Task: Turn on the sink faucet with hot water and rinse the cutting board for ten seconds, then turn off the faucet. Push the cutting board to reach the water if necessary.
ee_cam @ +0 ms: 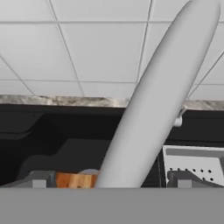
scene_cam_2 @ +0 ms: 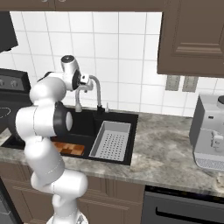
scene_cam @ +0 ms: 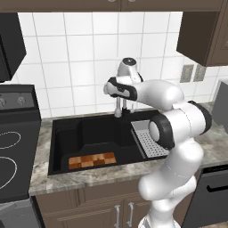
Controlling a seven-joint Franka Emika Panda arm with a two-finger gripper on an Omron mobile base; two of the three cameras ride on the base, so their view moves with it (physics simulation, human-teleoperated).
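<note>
We see the black sink (scene_cam: 67,133) set in the speckled stone counter (scene_cam_2: 166,144), with a grey perforated tray (scene_cam_2: 111,141) in its right part. The checkered cutting board (scene_cam: 92,160) lies flat on the basin floor at the front left. The grey gooseneck faucet (ee_cam: 153,100) rises at the sink's back edge. Our gripper (ee_cam: 111,180) stands wide open around the spout, gripping nothing.

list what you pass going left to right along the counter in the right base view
stove → cutting board in the sink → grey perforated tray → bare granite counter → grey coffee machine
</note>
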